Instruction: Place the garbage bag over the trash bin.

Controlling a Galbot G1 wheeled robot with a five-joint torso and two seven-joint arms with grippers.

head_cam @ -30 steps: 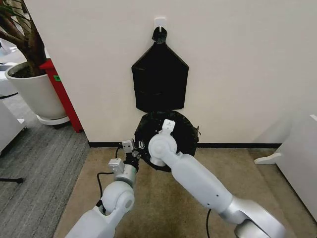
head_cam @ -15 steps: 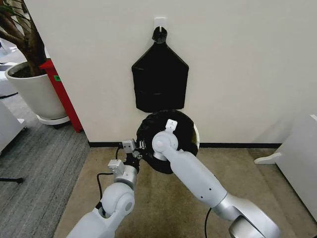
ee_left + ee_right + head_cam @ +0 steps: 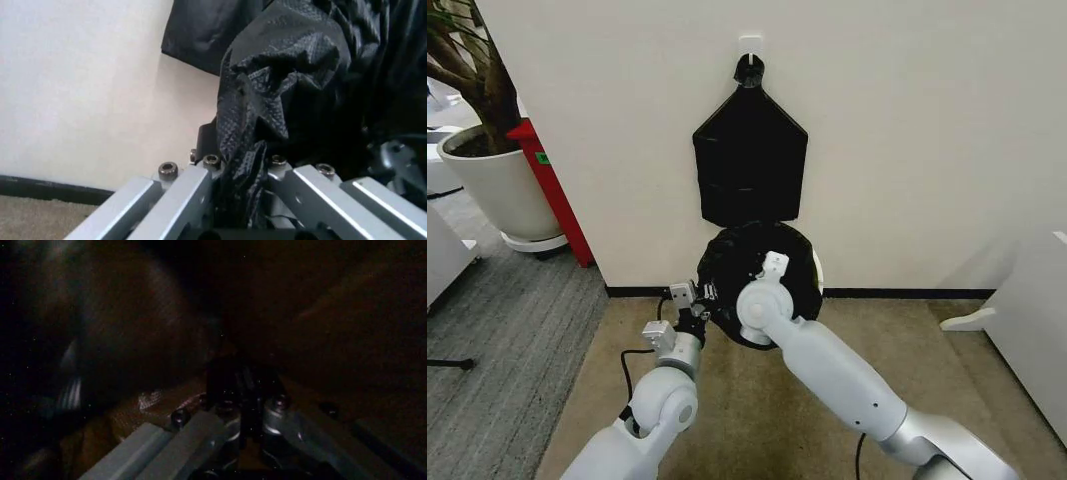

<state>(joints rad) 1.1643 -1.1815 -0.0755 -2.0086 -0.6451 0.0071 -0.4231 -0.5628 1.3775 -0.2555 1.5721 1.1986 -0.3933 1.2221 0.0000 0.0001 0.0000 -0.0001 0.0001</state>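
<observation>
Against wall, left gripper (image 3: 240,200) pinches garbage bag (image 3: 737,265) over trash bin (image 3: 816,272); right gripper (image 3: 243,405) inside, looks clamped; film may slip off rim.

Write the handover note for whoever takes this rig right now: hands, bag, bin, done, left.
Left hand: shut on a fold of the garbage bag, at the bin's left side.
Right hand: down in the dark of the bag; shut.
Trash bin: on the floor against the wall, under the hanging bundle of bags; a sliver of white rim shows on the right.
Done: bag draped over most of the opening.
Left: cover the right rim, seat the edge, release.
</observation>
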